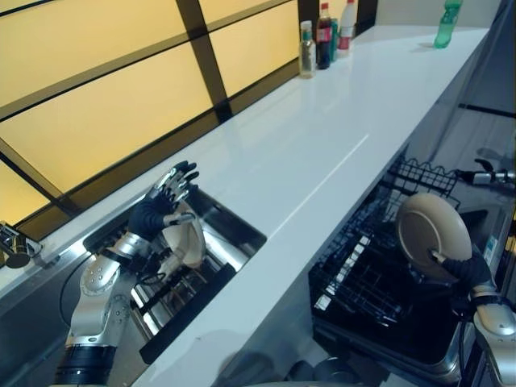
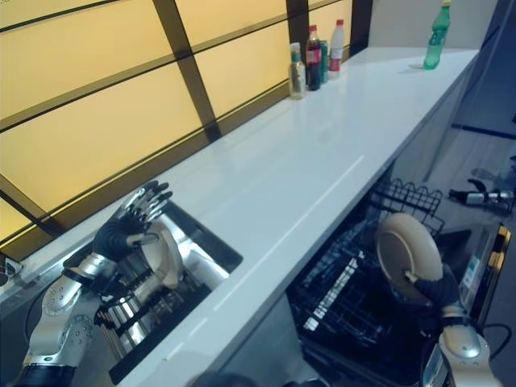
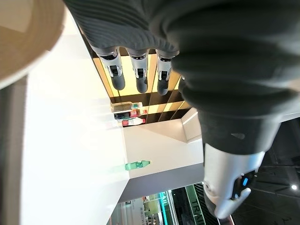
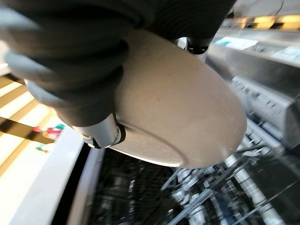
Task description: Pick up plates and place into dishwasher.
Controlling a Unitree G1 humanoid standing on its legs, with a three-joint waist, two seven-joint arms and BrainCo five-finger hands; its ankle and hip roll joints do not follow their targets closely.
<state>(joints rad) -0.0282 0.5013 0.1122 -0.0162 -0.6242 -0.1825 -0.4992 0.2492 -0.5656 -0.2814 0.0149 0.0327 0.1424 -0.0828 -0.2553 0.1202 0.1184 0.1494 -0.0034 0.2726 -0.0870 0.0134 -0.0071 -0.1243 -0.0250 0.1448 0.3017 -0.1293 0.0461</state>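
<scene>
- Two beige plates were in view: one [image 1: 433,232] at the right of the frame, held tilted on edge over the black dishwasher rack [image 1: 372,266]; the other [image 1: 187,242] stood in the sink [image 1: 230,234] at lower left.
- Right hand [image 1: 461,272] pinched the first plate at its lower rim, thumb across the face.
- Left hand [image 1: 161,205] hovered just beside the sink plate, fingers straight, spread wide, holding nothing.
- Bottles [image 1: 322,36] and a green bottle [image 1: 447,22] stood at the far end of the white countertop [image 1: 322,153], top of frame.

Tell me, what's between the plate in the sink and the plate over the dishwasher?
In the left eye view, a bare stretch of white countertop separates the sink's plate from the plate the right robot hand holds.
</scene>
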